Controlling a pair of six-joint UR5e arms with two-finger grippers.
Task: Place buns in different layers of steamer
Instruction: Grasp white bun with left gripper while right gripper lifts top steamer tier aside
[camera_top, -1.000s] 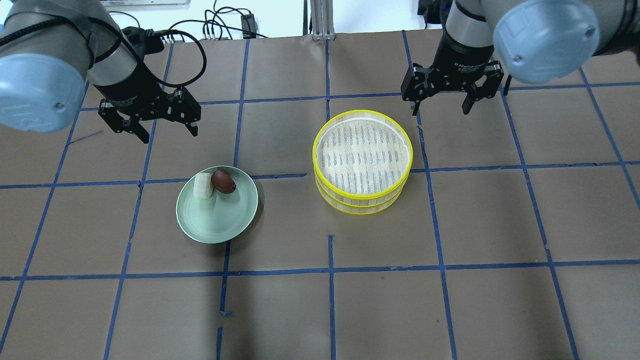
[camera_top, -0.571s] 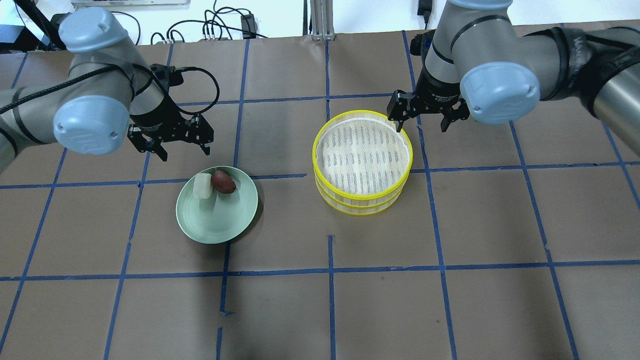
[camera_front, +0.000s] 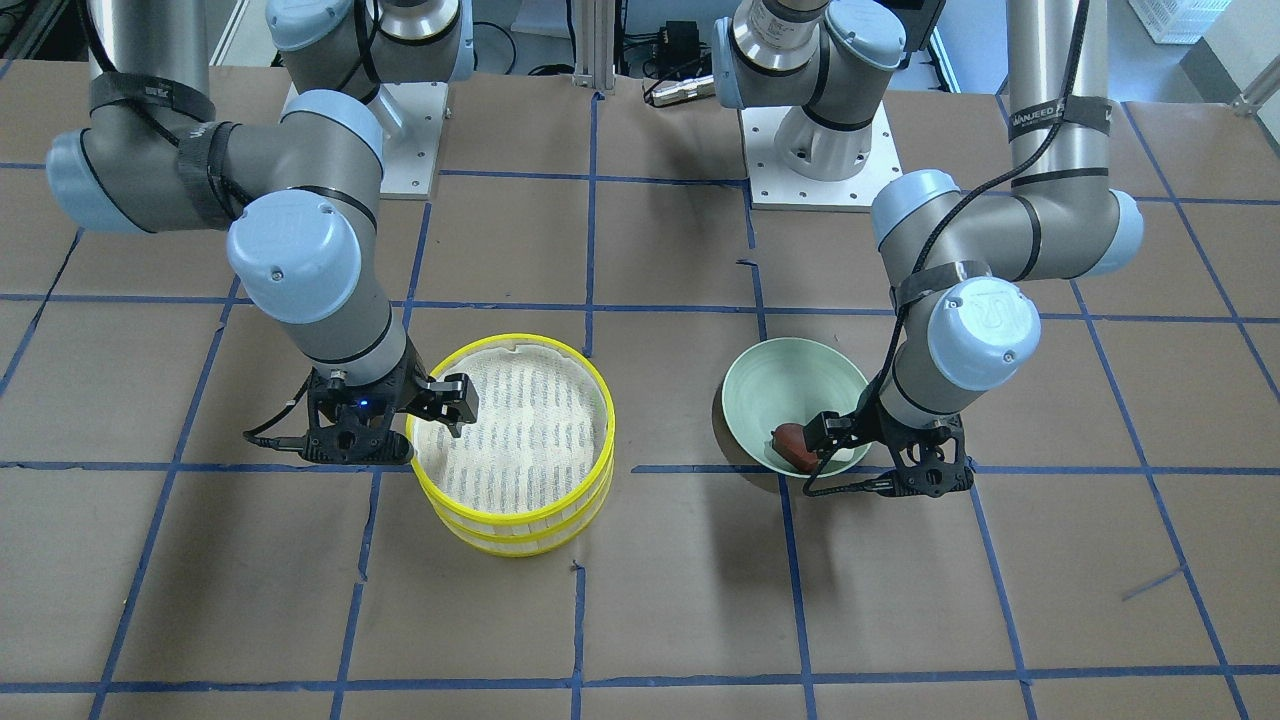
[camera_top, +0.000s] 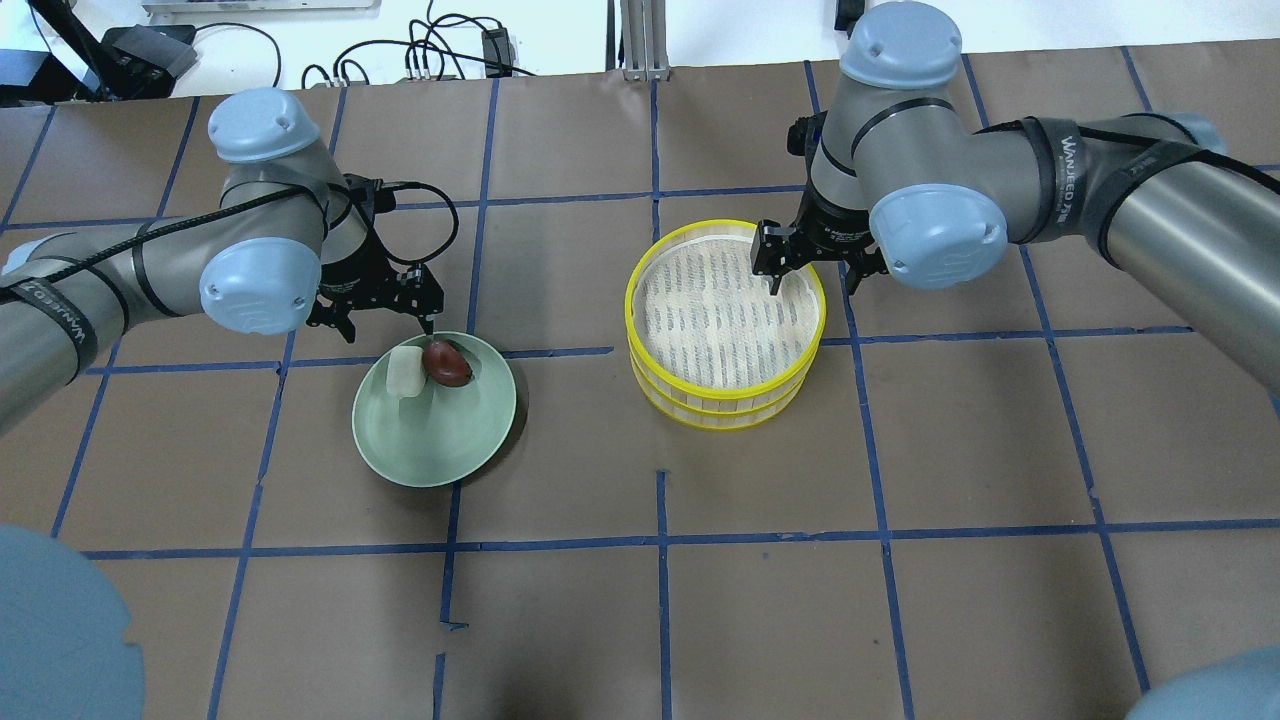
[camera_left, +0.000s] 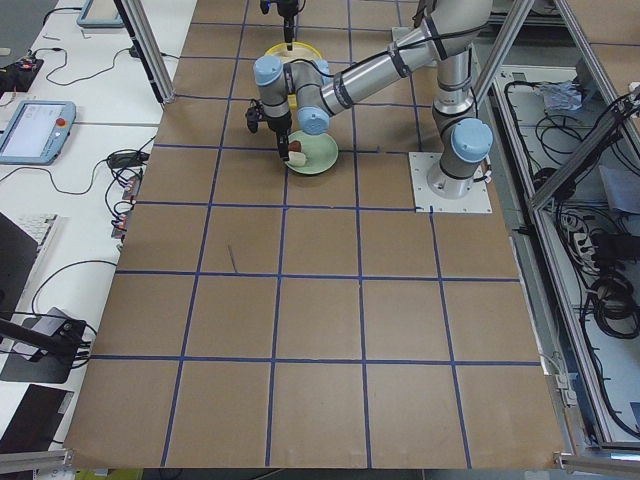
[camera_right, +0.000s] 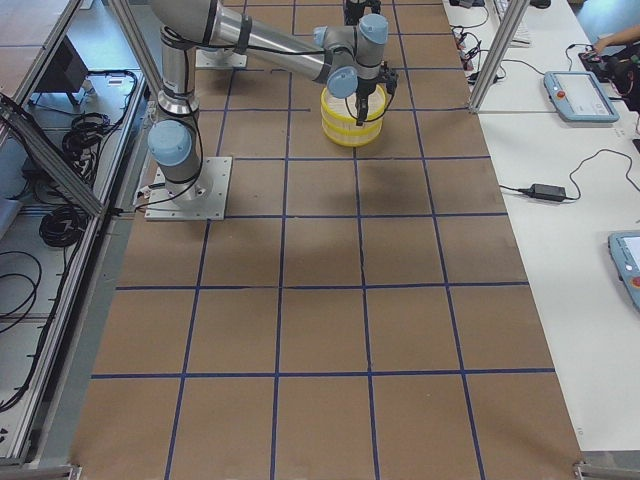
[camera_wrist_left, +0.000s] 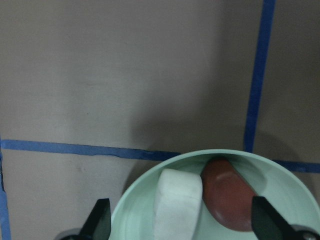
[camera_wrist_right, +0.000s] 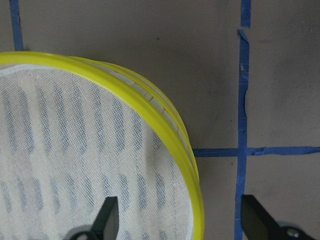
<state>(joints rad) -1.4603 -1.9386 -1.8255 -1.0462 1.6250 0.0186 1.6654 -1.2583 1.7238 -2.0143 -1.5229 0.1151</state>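
Observation:
A white blocky bun (camera_top: 403, 371) and a reddish-brown rounded bun (camera_top: 446, 362) lie side by side at the far edge of a pale green bowl (camera_top: 440, 445). My left gripper (camera_top: 387, 326) is open just beyond the bowl's far rim. In the left wrist view the white bun (camera_wrist_left: 177, 202) and brown bun (camera_wrist_left: 227, 195) lie between the open fingers (camera_wrist_left: 100, 220). The steamer (camera_top: 720, 320), two stacked yellow-rimmed trays, stands empty. My right gripper (camera_top: 813, 285) is open and straddles its far right rim (camera_wrist_right: 170, 135), one finger over the liner, one outside.
The table is brown paper with a grid of blue tape lines (camera_top: 660, 545). Cables (camera_top: 440, 50) lie beyond the far edge. The bowl and steamer stand about one grid square apart.
Both arms have come down and inward. The left gripper has moved to the bowl's far rim. The right gripper has moved over the steamer's far right rim. Buns, bowl and steamer have not moved.

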